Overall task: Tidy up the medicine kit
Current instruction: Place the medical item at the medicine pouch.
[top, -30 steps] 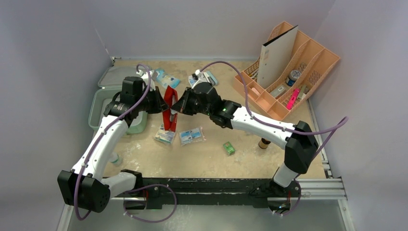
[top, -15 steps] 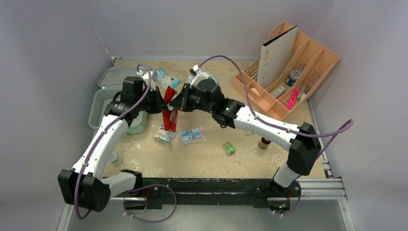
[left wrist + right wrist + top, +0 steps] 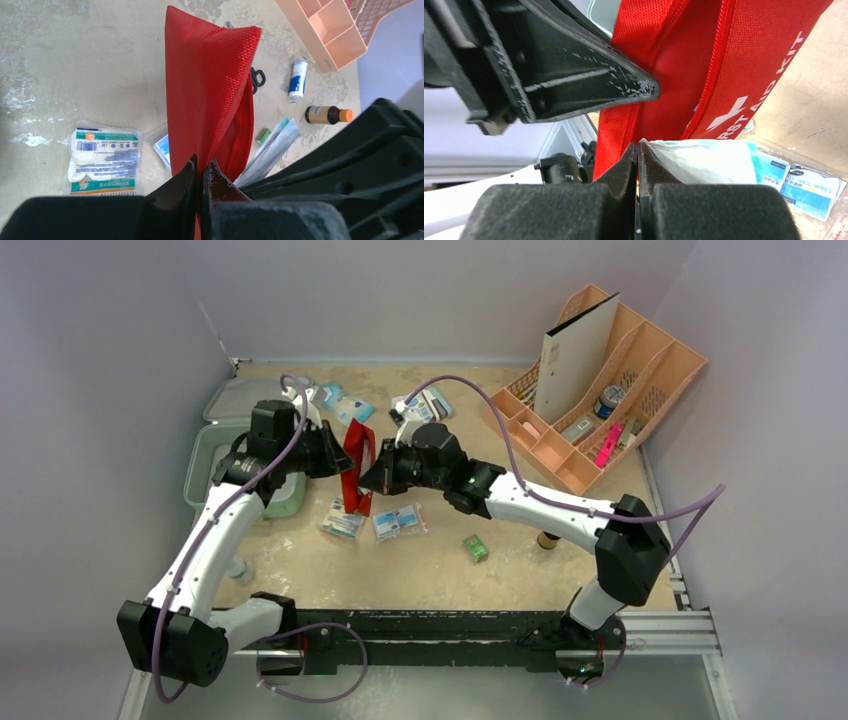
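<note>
The mint-green medicine kit [image 3: 205,462] lies open at the table's left, its lid [image 3: 236,398] behind it, partly hidden by my left arm. A red first aid pouch [image 3: 357,466] hangs upright above the table's middle, its zip open. My left gripper [image 3: 338,460] [image 3: 201,167] is shut on the pouch's fabric edge [image 3: 210,95]. From the right, my right gripper [image 3: 370,480] [image 3: 638,147] is shut on a white and teal packet [image 3: 704,160], and that packet [image 3: 272,146] reaches to the pouch's open mouth.
Flat packets [image 3: 400,522] [image 3: 343,521] lie under the pouch. Further right are a small green box [image 3: 476,548] and a brown bottle [image 3: 549,537]. More packets [image 3: 345,405] lie at the back. A peach slotted organizer [image 3: 600,380] stands back right.
My right gripper rose a little with its packet, then came down and toward the table's front. The pouch's top leaned slightly right. My left gripper kept its hold.
</note>
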Motion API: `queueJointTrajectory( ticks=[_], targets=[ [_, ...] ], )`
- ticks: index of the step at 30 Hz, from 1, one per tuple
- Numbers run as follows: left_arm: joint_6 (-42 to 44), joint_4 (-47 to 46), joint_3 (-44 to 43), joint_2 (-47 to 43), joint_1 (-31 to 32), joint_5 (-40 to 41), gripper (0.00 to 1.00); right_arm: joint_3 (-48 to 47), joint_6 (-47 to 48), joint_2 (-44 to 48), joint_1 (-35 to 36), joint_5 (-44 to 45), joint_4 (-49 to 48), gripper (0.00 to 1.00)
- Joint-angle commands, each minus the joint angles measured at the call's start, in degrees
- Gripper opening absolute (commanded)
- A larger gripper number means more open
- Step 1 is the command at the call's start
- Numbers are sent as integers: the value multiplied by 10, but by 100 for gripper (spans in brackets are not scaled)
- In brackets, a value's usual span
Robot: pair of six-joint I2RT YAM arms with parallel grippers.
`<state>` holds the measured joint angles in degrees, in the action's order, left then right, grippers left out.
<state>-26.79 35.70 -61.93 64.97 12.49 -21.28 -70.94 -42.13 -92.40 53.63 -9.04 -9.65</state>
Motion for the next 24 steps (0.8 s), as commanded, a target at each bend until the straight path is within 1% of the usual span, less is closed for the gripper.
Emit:
queueJointTrajectory(
  ticks=[1, 4, 9, 12, 19, 24],
  targets=[
    [-17, -10, -12, -17, -3, -30, 0, 21, 31, 15, 3, -56, -62, 0],
    [-12, -10, -10, -12, -3, -25, 0, 15, 55, 27, 0, -51, -49, 0],
    [-6, 1, -10, 3, -3, -20, 0, -20, 110, 59, 1, -17, -8, 0],
    [-9, 0, -7, 3, -3, -26, 0, -38, 136, 71, 0, -17, 9, 0],
    [-20, -5, -11, 9, -3, -46, 0, -35, 165, 76, -1, -80, -33, 0],
    [-16, 4, -24, 6, -3, -52, 0, -13, 167, 71, -3, -64, -35, 0]
  ],
)
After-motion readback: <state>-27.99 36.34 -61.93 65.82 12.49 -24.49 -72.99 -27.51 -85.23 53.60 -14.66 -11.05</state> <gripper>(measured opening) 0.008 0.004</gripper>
